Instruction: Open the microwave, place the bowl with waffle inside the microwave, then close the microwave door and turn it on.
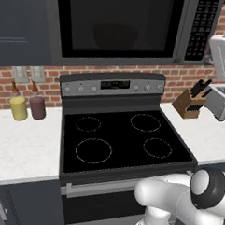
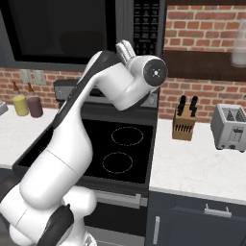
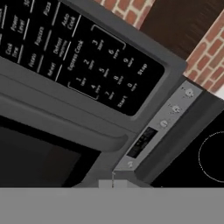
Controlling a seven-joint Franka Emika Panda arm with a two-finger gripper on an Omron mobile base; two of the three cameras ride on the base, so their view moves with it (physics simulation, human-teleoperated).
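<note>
Microwave [image 1: 123,28] is mounted over the stove [image 1: 124,138] and its door [image 1: 116,26] is shut; through the dark glass the bowl [image 1: 115,37] shows as a faint rounded shape resting inside, so opening, loading and closing appear to be done. The waffle cannot be made out through the glass. The remaining step, by this judgement, is switching the oven on at the keypad [image 3: 83,57], the black strip at the right of the door, where a Start key sits in the lower rows. In the hand view the keypad lies close ahead and slightly tilted, with the stove's control panel [image 3: 162,127] below it. The gripper [image 2: 126,49] is raised in front of the keypad in the right base view, its fingers pressed together and holding nothing, a posture suited to pushing a key with the tip. Count of items: one microwave, one stove with four burner rings [image 1: 93,150], two condiment bottles, one yellow [image 1: 18,108] and one mauve [image 1: 37,107], on the counter [image 1: 23,147] left of the stove, one knife block [image 2: 184,126] and one toaster [image 2: 231,127] on the counter to the right.
</note>
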